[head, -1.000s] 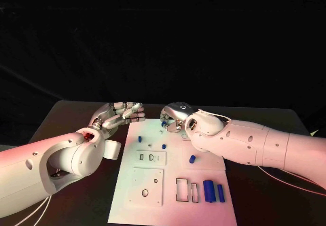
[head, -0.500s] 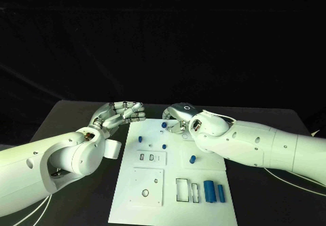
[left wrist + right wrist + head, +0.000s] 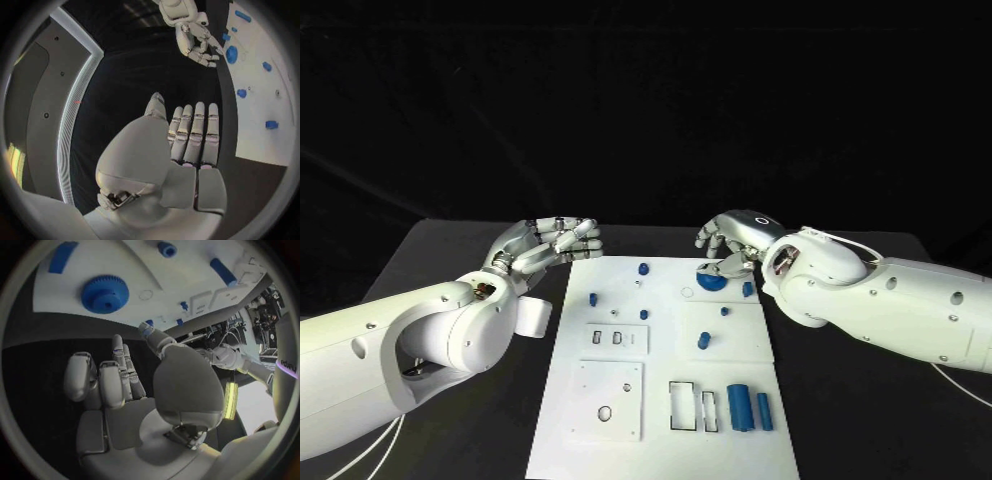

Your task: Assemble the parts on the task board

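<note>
Right hand [image 3: 733, 243] hangs over the far right part of the white task board [image 3: 668, 400], fingers apart & loosely curled, holding nothing. Just below its fingertips lies a blue gear [image 3: 713, 281]; contact can't be told. Small blue parts [image 3: 705, 340] sit nearer the robot on the board. Left hand [image 3: 548, 244] hovers w/ fingers partly bent, side by side, empty, at the board's far left corner, well apart from the right hand.
</note>
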Tool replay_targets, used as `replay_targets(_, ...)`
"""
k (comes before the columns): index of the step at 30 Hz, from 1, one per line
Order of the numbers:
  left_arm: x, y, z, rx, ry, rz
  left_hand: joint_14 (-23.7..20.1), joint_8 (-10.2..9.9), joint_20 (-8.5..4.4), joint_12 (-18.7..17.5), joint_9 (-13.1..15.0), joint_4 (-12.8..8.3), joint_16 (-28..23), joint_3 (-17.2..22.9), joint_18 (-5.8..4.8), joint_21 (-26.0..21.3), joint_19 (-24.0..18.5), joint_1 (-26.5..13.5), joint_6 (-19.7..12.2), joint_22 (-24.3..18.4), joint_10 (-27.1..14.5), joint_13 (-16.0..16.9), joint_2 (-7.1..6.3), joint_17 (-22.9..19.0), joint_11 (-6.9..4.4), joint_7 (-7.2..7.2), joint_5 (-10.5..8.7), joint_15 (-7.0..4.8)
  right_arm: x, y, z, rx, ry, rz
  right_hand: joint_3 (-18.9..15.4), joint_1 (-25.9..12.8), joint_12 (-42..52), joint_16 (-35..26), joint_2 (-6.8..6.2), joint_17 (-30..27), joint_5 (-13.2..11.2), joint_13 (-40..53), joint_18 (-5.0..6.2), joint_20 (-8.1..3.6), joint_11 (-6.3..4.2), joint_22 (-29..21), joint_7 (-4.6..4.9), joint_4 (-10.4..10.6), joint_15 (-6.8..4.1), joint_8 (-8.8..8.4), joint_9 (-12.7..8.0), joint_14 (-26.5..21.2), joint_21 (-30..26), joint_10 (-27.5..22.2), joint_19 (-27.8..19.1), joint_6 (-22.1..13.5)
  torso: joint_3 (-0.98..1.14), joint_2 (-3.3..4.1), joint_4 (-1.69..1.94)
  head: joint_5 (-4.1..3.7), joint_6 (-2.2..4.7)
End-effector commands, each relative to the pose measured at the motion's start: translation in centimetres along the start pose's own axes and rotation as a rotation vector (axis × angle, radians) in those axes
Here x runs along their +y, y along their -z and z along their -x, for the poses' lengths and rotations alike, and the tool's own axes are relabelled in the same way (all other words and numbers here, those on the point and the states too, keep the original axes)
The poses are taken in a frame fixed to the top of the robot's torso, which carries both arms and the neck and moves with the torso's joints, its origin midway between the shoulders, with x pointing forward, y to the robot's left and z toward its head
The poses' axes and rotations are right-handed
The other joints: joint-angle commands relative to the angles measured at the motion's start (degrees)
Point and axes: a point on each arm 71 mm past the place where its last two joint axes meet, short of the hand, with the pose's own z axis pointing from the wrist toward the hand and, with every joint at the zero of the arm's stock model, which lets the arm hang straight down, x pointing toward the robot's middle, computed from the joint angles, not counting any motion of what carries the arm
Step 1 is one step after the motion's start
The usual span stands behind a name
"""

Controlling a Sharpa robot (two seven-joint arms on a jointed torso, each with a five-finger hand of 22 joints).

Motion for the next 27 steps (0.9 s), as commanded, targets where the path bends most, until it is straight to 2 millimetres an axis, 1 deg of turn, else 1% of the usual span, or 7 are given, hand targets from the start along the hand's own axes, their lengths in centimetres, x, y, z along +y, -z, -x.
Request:
replay_targets(1, -0.1, -0.1, -0.2, 0.020, 0.014, -0.006, -0.32, -0.24, 0.03, -0.26, 0.07, -0.03, -0.24, -0.29, 1.10, -0.22, 0.28, -0.22, -0.46, -0.05, -0.36, 0.05, 0.38, 0.10, 0.10, 0.44, -0.25, -0.07, -1.0, 0.5, -0.4, 0.084, -0.114, -0.095, -2.37, 0.25, 2.38, 0.43, -0.41, 0.41, 0.25, 2.24, -0.63, -0.59, -0.64, 0.77, -0.68, 0.41, -0.83, -0.39, 0.32, 1.16, 0.53, 2.08, 0.50, -0.64, 0.20, -0.21, -0.45, -0.06, -0.05)
replay_targets(4, -0.1, -0.2, -0.2, 0.020, 0.015, -0.006, -0.32, -0.24, 0.03, -0.26, 0.07, -0.03, -0.24, -0.29, 1.10, -0.22, 0.28, -0.22, -0.46, -0.05, -0.36, 0.05, 0.38, 0.10, 0.10, 0.44, -0.25, -0.07, -1.8, 0.7, -0.5, 0.110, -0.141, -0.128, -7.23, 2.07, 8.68, 1.71, 0.16, 2.58, 0.74, 8.53, -0.94, -1.31, -1.50, 2.25, -1.28, 1.57, -1.55, -0.24, 1.18, 1.76, 1.42, 2.93, 1.42, -1.25, 0.31, -0.26, -0.59, -0.04, -0.07)
replay_targets(6, 0.0, -0.2, -0.2, 0.020, 0.015, -0.005, -0.32, -0.24, 0.03, -0.26, 0.07, -0.03, -0.24, -0.29, 1.10, -0.22, 0.28, -0.22, -0.46, -0.05, -0.36, 0.05, 0.38, 0.10, 0.10, 0.44, -0.25, -0.07, -2.0, 0.7, -0.6, 0.126, -0.154, -0.142, -10.69, 4.12, 16.70, 3.26, 1.04, 5.34, 0.93, 17.19, -1.09, -1.45, -1.69, 3.07, -1.34, 3.64, -1.73, -0.05, 2.20, 2.28, 1.68, -1.27, 1.77, -1.80, 0.38, -0.28, -0.66, 0.02, -0.10)
replay_targets(9, 0.0, -0.2, -0.2, 0.021, 0.016, -0.005, -0.32, -0.24, 0.03, -0.26, 0.07, -0.03, -0.24, -0.29, 1.10, -0.22, 0.28, -0.22, -0.46, -0.05, -0.36, 0.05, 0.38, 0.10, 0.10, 0.44, -0.25, -0.07, -2.1, 0.5, -0.8, 0.140, -0.161, -0.147, -12.47, 6.15, 26.90, 5.89, 1.25, 10.80, 1.11, 26.81, -1.17, -1.56, -1.71, 4.14, -1.41, 6.35, -1.41, 0.07, 3.19, 3.22, 2.03, -5.16, 2.24, -2.29, 0.47, -0.25, -0.68, 0.12, -0.13)
replay_targets(11, 0.0, -0.3, -0.2, 0.022, 0.016, -0.004, -0.32, -0.24, 0.03, -0.26, 0.07, -0.03, -0.24, -0.29, 1.10, -0.22, 0.28, -0.22, -0.46, -0.05, -0.36, 0.05, 0.38, 0.10, 0.10, 0.44, -0.25, -0.07, -2.1, 0.3, -1.1, 0.149, -0.162, -0.148, -13.58, 7.47, 43.48, 7.91, 1.10, 15.54, 0.73, 41.77, -1.22, -1.29, -1.43, 4.59, -1.38, 8.72, -1.36, 0.16, 3.88, 4.05, 1.93, -1.92, 2.25, -2.46, 0.49, -0.19, -0.61, 0.17, -0.20)
replay_targets(16, 0.0, -0.3, -0.2, 0.021, 0.016, -0.003, -0.31, -0.25, 0.03, -0.26, 0.12, -0.06, -0.31, -0.38, 1.11, -0.29, 0.31, -0.18, -0.44, -0.11, -0.37, 0.06, 0.43, 0.15, 0.06, 0.41, -0.27, -0.07, -2.2, 0.0, -1.7, 0.166, -0.162, -0.156, -14.09, 8.80, 56.81, 9.87, 0.97, 20.77, 1.09, 53.79, -1.47, -0.99, -1.26, 5.86, -1.13, 10.79, -1.10, 0.20, 4.49, 5.13, 2.57, 2.39, 2.96, -2.55, 0.46, -0.15, -0.50, 0.13, -0.31)
replay_targets(27, 0.0, -0.3, 0.0, 0.017, 0.014, -0.002, -0.31, -0.25, 0.03, -0.26, 0.12, -0.06, -0.31, -0.38, 1.11, -0.29, 0.31, -0.18, -0.44, -0.11, -0.37, 0.06, 0.43, 0.15, 0.06, 0.41, -0.27, -0.07, -2.8, -0.3, -2.5, 0.182, -0.152, -0.179, -13.05, 10.01, 65.13, 11.18, 1.07, 24.86, 3.30, 61.44, -1.91, -0.80, -1.16, 7.81, -1.09, 11.98, -0.93, 0.42, 5.01, 6.07, 3.96, 6.42, 4.31, -2.00, 0.45, -0.16, -0.48, -0.04, -0.59)
